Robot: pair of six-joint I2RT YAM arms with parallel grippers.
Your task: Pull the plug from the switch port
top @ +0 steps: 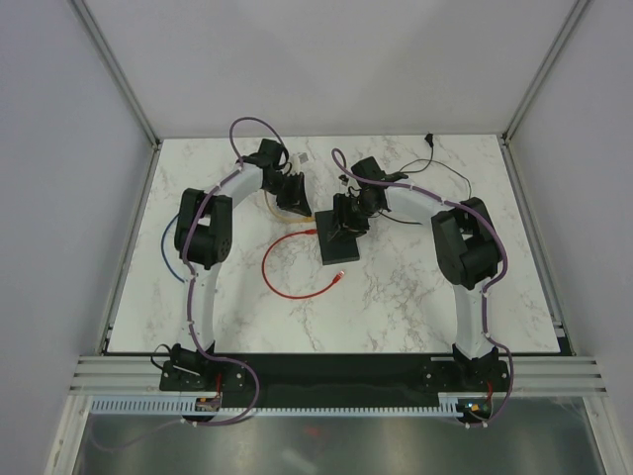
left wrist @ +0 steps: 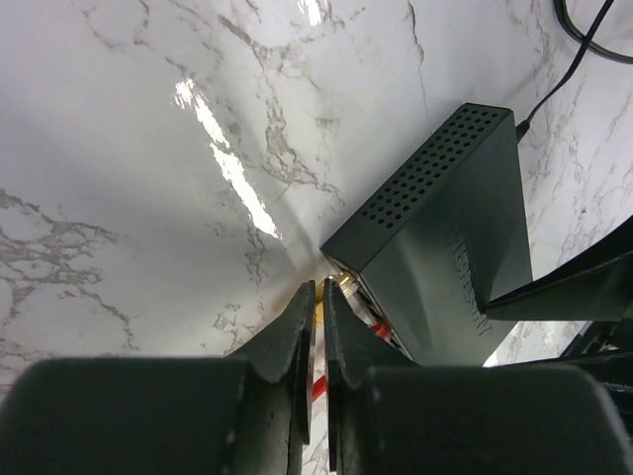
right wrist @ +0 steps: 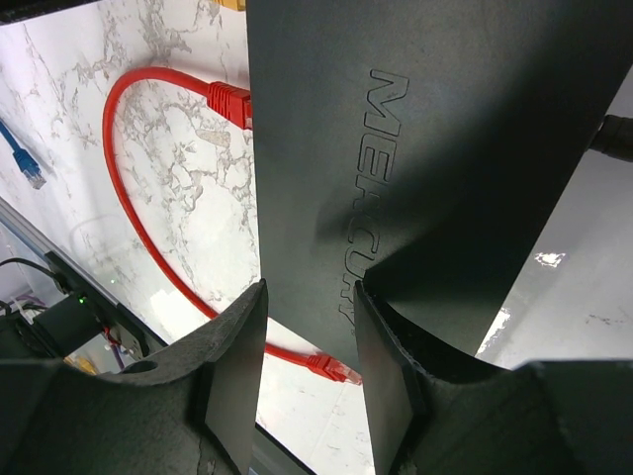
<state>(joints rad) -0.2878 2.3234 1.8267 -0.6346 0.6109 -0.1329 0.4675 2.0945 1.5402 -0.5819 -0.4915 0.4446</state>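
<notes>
Plug (right wrist: 229, 101), red, is sitting in the side port of the switch (right wrist: 396, 148), which is lying flat mid-tabletop (left wrist: 148, 148), so I'm reading this as the grasp step, extraction not yet done. Right gripper (right wrist: 310, 292) is holding its jaws closed around the switch's body, apparently bracing it. Left gripper (left wrist: 318, 289) is pointing its jaws at the port face with only a slit between them, and I can't tell if they're pinching anything. Next move is calling for a confirmed grip on the plug body, then a straight pull along the port axis.
</notes>
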